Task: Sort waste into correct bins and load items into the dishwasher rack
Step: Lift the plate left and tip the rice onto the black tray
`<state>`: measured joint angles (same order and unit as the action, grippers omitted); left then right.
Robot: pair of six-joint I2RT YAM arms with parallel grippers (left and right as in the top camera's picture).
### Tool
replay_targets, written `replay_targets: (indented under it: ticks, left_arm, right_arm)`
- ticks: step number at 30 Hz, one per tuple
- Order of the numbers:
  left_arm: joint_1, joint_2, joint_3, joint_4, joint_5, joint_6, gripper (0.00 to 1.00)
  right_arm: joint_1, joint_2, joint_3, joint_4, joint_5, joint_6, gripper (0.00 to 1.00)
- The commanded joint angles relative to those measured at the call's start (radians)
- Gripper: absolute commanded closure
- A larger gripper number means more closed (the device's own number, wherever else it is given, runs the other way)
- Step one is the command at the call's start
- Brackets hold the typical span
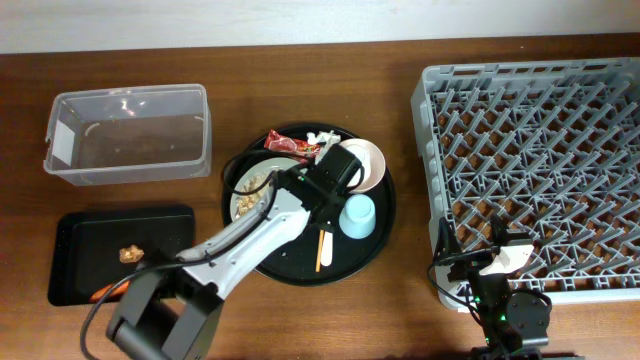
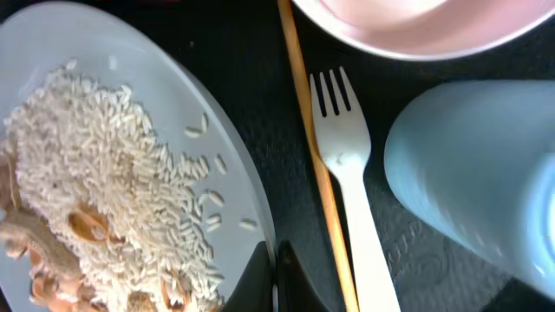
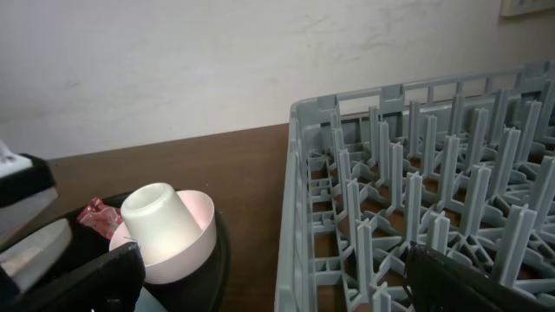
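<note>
Left wrist: left hand [image 2: 276, 282] pinches rim of plate [image 2: 130, 78].

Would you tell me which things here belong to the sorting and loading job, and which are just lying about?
Job: red wrapper, tissue, rice, plate, pink bowl, blue cup, cream cup, fork, chopstick, clear tub, black rectangular tray, rack.
Lying about: round black tray, table.

The brown wooden table [image 1: 400, 300] carried four items, all set apart from one another. A clear plastic tub [image 1: 130, 95] stood rear left. A shallow black rectangular tray [image 1: 90, 260] lay in front of it. A round black tray [image 1: 350, 255] sat centrally. The grey dishwasher rack [image 1: 540, 150] occupied the right side.
</note>
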<state>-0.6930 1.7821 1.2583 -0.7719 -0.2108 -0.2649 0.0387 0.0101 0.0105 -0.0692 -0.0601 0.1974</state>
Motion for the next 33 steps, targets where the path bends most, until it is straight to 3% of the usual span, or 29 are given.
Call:
replay_targets:
  ticks: [1, 18, 25, 33]
  left_arm:
    - [-0.001, -0.084, -0.006, -0.016, -0.022, -0.027, 0.99]
    - [0.018, -0.317, -0.007, -0.246, -0.045, -0.106, 0.99]
    - [0.282, -0.358, -0.013, -0.296, 0.014, -0.109, 1.0]
    - [0.591, -0.358, -0.014, -0.288, 0.227, -0.043, 1.0]
  right_arm:
    - [-0.006, -0.006, -0.005, -0.005, 0.005, -0.006, 0.01]
    - [-0.006, -0.006, -0.005, -0.005, 0.005, -0.006, 0.01]
    - [-0.006, -0.006, -0.005, -0.005, 0.005, -0.006, 0.01]
    - [-0.006, -0.006, -0.005, -0.005, 0.005, -0.006, 0.01]
